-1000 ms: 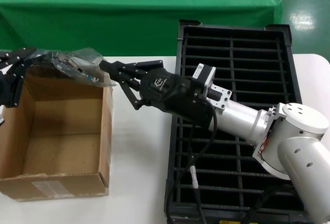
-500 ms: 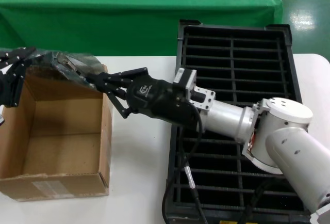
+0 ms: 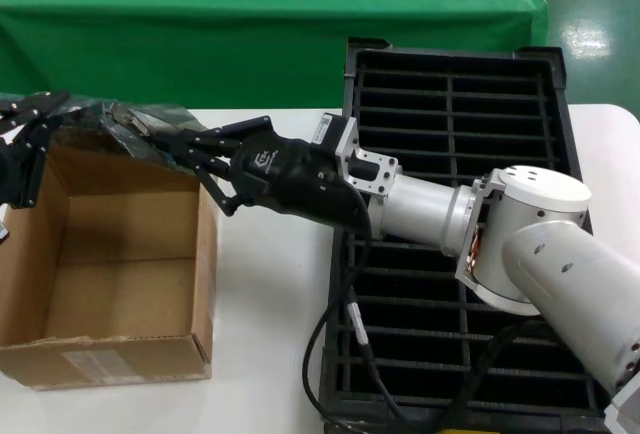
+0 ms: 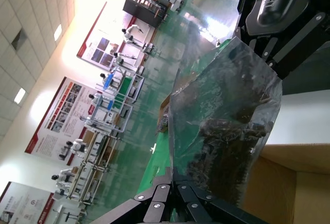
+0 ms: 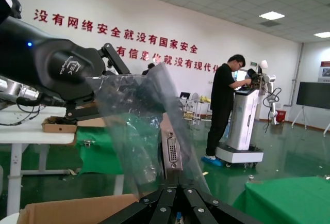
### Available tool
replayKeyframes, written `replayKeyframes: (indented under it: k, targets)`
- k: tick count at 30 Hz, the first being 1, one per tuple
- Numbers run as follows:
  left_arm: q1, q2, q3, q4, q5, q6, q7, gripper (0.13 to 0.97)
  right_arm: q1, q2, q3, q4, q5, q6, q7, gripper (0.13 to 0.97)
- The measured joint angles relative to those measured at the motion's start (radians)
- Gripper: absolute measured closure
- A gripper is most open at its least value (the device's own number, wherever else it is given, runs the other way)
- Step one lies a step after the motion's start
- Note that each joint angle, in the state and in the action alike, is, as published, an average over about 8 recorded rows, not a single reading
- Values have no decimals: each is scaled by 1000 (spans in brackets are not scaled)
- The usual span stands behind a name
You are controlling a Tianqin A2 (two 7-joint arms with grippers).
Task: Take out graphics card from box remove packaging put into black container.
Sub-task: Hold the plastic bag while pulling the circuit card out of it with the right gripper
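Unbagging was underway: the left gripper (image 3: pixel 45 119) pinched the packaging (image 3: pixel 120 119), the right gripper (image 3: pixel 180 146) clamped the graphics card (image 5: pixel 170 154) between them, above the box (image 3: pixel 205 254); next, open the right gripper.

Red wall slogan (image 5: pixel 116 38): 没有网络安全就没有国家安全.

graphics card (image 3: pixel 128 126) blurred inside packaging (image 3: pixel 110 119)
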Motion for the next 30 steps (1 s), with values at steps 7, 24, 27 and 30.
replayKeyframes:
  k: [7, 24, 27, 30]
  targets:
    - [0, 0, 0, 0, 0, 0, 0, 958, 13, 0, -88, 4, 89, 20, -16, 954]
    - [0, 0, 0, 0, 0, 0, 0, 958, 16, 0, -124, 35, 119, 59, -10, 780]
    - [0, 0, 0, 0, 0, 0, 0, 958, 15, 0, -131, 49, 119, 75, 0, 763]
    - [0, 0, 0, 0, 0, 0, 0, 958, 13, 0, -137, 62, 119, 90, 8, 759]
